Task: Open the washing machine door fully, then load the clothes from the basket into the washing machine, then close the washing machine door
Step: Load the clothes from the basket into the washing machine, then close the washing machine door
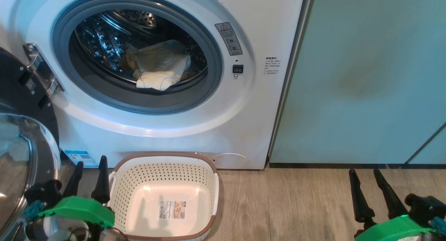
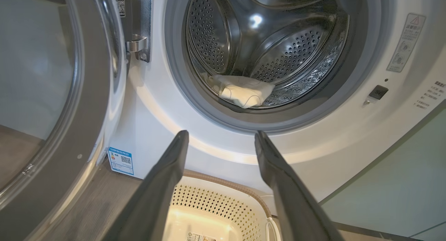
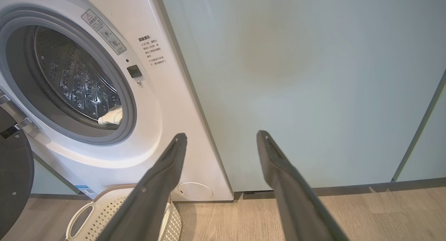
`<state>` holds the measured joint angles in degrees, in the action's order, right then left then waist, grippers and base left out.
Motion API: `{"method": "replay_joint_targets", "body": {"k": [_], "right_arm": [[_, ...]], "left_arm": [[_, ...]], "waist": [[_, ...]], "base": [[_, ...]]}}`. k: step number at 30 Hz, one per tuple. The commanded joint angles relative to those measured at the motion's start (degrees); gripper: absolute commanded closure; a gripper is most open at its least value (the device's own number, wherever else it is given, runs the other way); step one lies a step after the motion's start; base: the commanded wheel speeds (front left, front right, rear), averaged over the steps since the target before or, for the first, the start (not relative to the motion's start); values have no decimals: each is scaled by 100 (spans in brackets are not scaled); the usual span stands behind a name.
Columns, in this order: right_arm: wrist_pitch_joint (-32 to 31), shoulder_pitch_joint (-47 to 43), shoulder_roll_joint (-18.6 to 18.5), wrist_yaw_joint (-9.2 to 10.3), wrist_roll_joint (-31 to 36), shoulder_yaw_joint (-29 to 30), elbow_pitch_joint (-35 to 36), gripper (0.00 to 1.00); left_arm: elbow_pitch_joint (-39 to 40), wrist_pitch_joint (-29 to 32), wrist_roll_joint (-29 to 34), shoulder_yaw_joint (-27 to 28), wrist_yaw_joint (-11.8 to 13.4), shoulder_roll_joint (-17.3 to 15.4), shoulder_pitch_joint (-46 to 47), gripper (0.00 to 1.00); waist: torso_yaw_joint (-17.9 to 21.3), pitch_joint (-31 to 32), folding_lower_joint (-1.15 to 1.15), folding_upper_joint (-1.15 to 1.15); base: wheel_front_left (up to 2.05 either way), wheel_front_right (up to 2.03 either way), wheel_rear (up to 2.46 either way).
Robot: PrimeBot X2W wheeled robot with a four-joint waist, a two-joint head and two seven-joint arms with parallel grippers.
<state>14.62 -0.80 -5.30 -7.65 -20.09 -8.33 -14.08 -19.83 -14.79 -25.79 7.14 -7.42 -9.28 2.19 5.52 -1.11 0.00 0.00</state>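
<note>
I judge that the loading is finished and that the last step, closing the door, is now in hand. The basket (image 1: 132, 188) stands on the floor (image 1: 296, 199) just in front of the washing machine (image 1: 244, 122), and I see nothing in it except the label on its bottom. The clothes (image 1: 160, 66) lie as a pale heap low in the drum (image 2: 278, 42), behind the grey rubber ring. As far as I can tell no cloth hangs over that ring (a pinched corner would stop the latch). The washing machine door (image 1: 31, 105) is swung wide open on my left, on its metal hinge (image 1: 38, 66).

The left gripper (image 1: 91, 162) hovers low between the door and the basket, near both. Its fingers are spread wide, with nothing between them and touching nothing that I can see. The right gripper (image 1: 364, 172) hangs over the floor before the teal cabinet (image 1: 366, 77), well apart from the machine, also spread wide and empty.

For the next move I think the left arm is better placed. It must reach the outer face of the door and push it in an arc to the opening until the latch catches, without striking the basket.
</note>
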Motion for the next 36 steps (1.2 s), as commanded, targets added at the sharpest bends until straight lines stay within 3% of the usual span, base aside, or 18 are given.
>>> {"method": "replay_joint_targets", "body": {"k": [1,36], "right_arm": [[38,196,-120,16,-23,-122,176,0],[38,207,-95,16,-33,-110,165,0]], "left_arm": [[201,-21,-26,186,-7,-132,102,0],[250,-21,355,406,-7,-129,179,0]], "waist": [[9,-3,0,0],[23,-106,0,0]], "base": [[0,0,0],[-8,10,-2]]}}
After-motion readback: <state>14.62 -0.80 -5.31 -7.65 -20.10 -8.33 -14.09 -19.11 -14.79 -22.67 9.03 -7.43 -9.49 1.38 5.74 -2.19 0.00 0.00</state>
